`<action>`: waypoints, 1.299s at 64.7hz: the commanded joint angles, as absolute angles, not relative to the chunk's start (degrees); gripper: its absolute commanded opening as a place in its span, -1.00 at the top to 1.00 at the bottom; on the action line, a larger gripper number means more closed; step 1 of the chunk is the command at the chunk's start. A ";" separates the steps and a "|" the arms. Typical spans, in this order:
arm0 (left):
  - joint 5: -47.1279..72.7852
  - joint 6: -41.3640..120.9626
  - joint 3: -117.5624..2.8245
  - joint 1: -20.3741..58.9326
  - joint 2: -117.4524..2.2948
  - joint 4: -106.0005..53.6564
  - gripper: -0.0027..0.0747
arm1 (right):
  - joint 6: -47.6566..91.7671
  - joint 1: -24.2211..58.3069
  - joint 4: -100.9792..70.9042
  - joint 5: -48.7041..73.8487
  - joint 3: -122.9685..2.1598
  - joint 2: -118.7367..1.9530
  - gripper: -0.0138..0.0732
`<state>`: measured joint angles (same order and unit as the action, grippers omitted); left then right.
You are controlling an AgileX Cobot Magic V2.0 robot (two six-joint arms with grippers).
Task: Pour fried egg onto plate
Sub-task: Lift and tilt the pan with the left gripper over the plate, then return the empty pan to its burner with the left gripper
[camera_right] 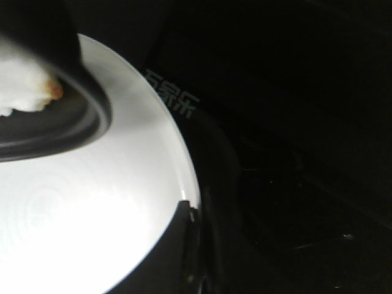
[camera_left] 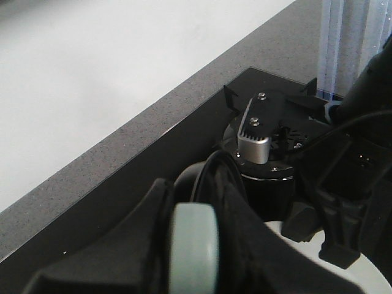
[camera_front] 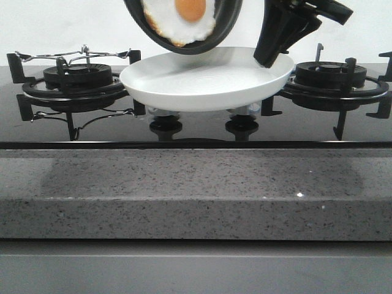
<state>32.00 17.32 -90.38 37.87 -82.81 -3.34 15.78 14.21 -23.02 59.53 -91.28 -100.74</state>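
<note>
The fried egg point(camera_front: 181, 18) lies in the black frying pan point(camera_front: 205, 38), tipped steeply above the white plate point(camera_front: 202, 82), which is held up over the hob between two burners point(camera_front: 76, 82). The right gripper point(camera_front: 269, 58) hangs at the plate's rim; both grippers are clenched.

Plain white wall point(camera_front: 73, 24) far behind; speckled grey stone tabletop point(camera_front: 196, 184) nearest, glossy black hob point(camera_front: 196, 131) set in it.

Grey counter edge point(camera_left: 116, 138) beside black hob point(camera_left: 153, 159)
</note>
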 commanded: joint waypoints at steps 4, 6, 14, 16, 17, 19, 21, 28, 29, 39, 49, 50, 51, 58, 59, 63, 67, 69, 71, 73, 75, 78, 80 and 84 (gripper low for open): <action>26.35 13.99 -92.56 38.35 -79.89 -0.47 0.98 | 16.20 14.05 -25.24 58.19 -92.72 -97.61 0.81; 26.60 13.32 -92.56 38.35 -79.89 0.70 0.98 | 16.20 14.05 -25.24 58.19 -92.72 -97.61 0.81; 28.20 11.15 -93.32 38.47 -79.89 2.93 0.98 | 16.20 14.05 -25.24 58.19 -92.72 -97.61 0.81; 28.64 11.15 -93.57 38.72 -79.89 3.27 0.98 | 16.20 14.05 -25.24 58.19 -92.72 -97.61 0.81; 28.66 11.15 -93.73 38.84 -79.89 3.40 0.98 | 16.20 14.05 -25.24 58.19 -92.72 -97.61 0.81; 28.66 11.06 -93.73 39.15 -79.89 3.54 0.98 | 16.20 14.05 -25.24 58.19 -92.72 -97.61 0.81; 28.53 11.06 -93.73 39.46 -79.89 3.68 0.98 | 16.20 14.05 -25.24 58.19 -92.72 -97.61 0.81; 28.53 10.07 -93.81 41.43 -79.89 6.60 0.98 | 16.20 14.05 -25.24 58.19 -92.72 -97.59 0.81; 28.53 9.47 -93.81 41.85 -79.89 7.89 0.98 | 16.20 14.05 -25.24 58.19 -92.72 -97.59 0.81; 29.70 1.33 -93.81 44.61 -79.89 20.38 0.98 | 16.20 14.05 -25.24 58.19 -92.72 -97.59 0.81; 31.28 -0.93 -93.81 45.59 -79.89 23.47 0.98 | 16.20 14.05 -25.24 58.19 -92.72 -97.59 0.81; 31.28 -0.93 -93.81 45.59 -79.89 23.47 0.98 | 16.20 14.05 -25.24 58.19 -92.72 -97.59 0.81; 31.32 -1.06 -93.81 45.59 -79.89 23.47 0.98 | 16.20 14.05 -25.24 58.19 -92.72 -97.59 0.81; 31.32 -2.74 -93.81 45.59 -79.89 23.47 0.98 | 16.20 14.05 -25.24 58.19 -92.72 -97.59 0.81; 31.32 -3.53 -93.81 45.59 -79.89 23.47 0.98 | 16.20 14.05 -25.24 58.19 -92.72 -97.59 0.81; 31.32 -6.09 -93.81 45.43 -79.89 23.47 0.98 | 16.20 14.05 -25.24 58.19 -92.72 -97.59 0.81; 31.16 -9.17 -93.81 44.41 -79.78 23.47 0.98 | 16.20 14.05 -25.24 58.19 -92.72 -97.59 0.81; 31.08 -11.47 -93.81 43.76 -79.66 23.14 0.98 | 16.20 14.05 -25.24 58.19 -92.72 -97.59 0.81; 30.74 -13.12 -93.81 42.96 -79.49 22.47 0.98 | 16.20 14.05 -25.24 58.19 -92.72 -97.59 0.81; 30.09 -14.56 -93.81 41.66 -79.22 20.78 0.98 | 16.20 14.05 -25.24 58.19 -92.72 -97.59 0.81; 29.53 -14.67 -93.81 39.99 -78.92 18.43 0.98 | 16.20 14.05 -25.24 58.19 -92.72 -97.59 0.81; 28.57 -14.57 -93.81 37.58 -78.52 13.16 0.98 | 16.20 14.05 -25.24 58.19 -92.72 -97.59 0.81; 28.28 -14.44 -93.81 35.88 -78.41 10.24 0.98 | 16.20 14.05 -25.24 58.19 -92.72 -97.59 0.81; 28.14 -13.85 -93.81 31.27 -78.28 4.38 0.98 | 16.20 14.05 -25.24 58.19 -92.72 -97.59 0.81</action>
